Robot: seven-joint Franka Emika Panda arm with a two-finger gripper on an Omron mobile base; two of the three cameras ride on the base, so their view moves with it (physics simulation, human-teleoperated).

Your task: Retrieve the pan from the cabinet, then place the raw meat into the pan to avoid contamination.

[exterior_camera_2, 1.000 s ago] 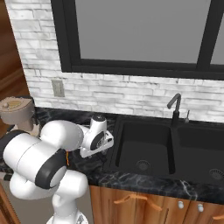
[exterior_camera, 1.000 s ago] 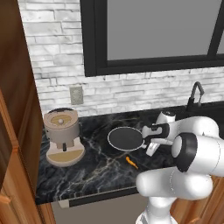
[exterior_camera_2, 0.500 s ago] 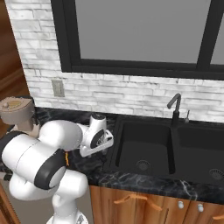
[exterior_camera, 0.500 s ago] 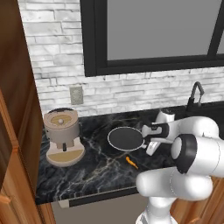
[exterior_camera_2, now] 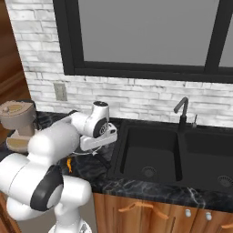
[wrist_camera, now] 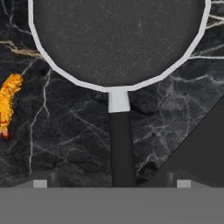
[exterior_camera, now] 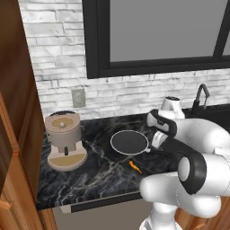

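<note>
The gripper [wrist_camera: 111, 183] stood spread wide, its two pale grey tips apart on either side of the pan's handle [wrist_camera: 121, 148] and closed on nothing; the handle ran up between them, touched by neither tip as far as the hand view showed. In the left base view the gripper [exterior_camera: 158, 143] hung low just beside the right edge of the pan [exterior_camera: 129, 142].

The pan sat flat on the black marbled counter [exterior_camera: 96, 168], between the coffee machine [exterior_camera: 65, 140] and the sink [exterior_camera_2: 148, 157]. It was round and shallow, black and faintly speckled inside, with a thin pale rim and a handle that went from a light stub to dark.

The raw meat [exterior_camera: 134, 166], a small orange-red sliver, lay on the counter just in front of the pan, apart from it. The reddish-brown cabinet [exterior_camera: 15, 108] stood at the left.
</note>
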